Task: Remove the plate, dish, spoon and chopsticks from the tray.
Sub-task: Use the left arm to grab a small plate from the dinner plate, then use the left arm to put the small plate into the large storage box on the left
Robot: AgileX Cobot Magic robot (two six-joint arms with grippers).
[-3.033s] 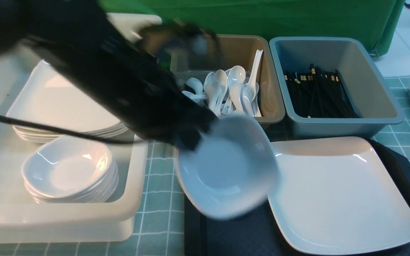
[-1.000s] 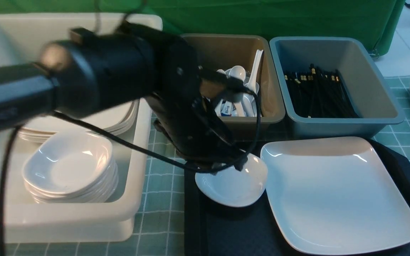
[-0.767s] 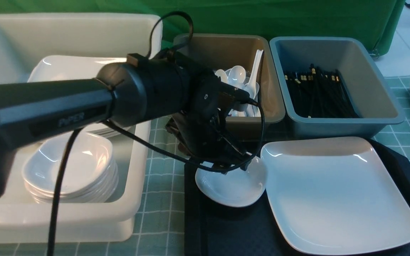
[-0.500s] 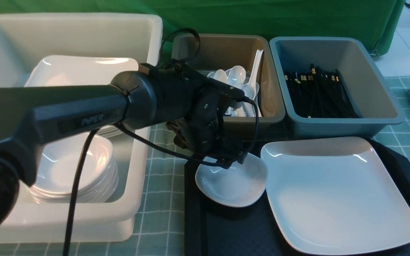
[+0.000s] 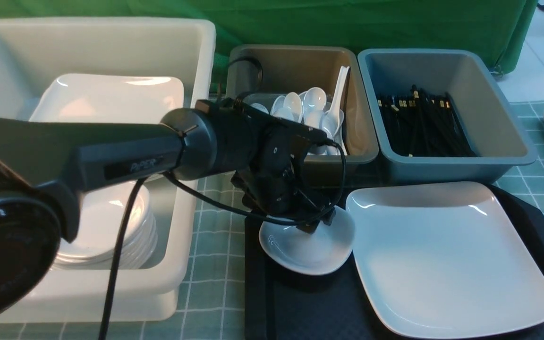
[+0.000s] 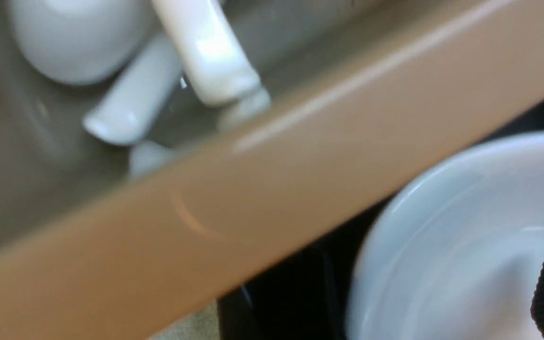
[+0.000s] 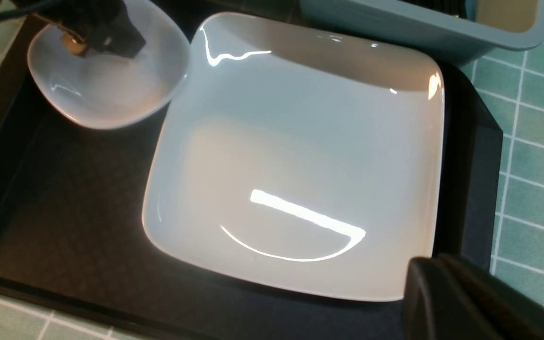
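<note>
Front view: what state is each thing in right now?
dish: upright, empty, resting on the tray.
plate: flat on the tray, empty.
left gripper: open, low over the dish's far edge.
right gripper: shut.
spoons: piled in the brown tub.
chopsticks: lying in the grey tub.

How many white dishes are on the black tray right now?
2: the small dish in the far-left corner of the tray, and the large plate to its right. None seems hidden.
</note>
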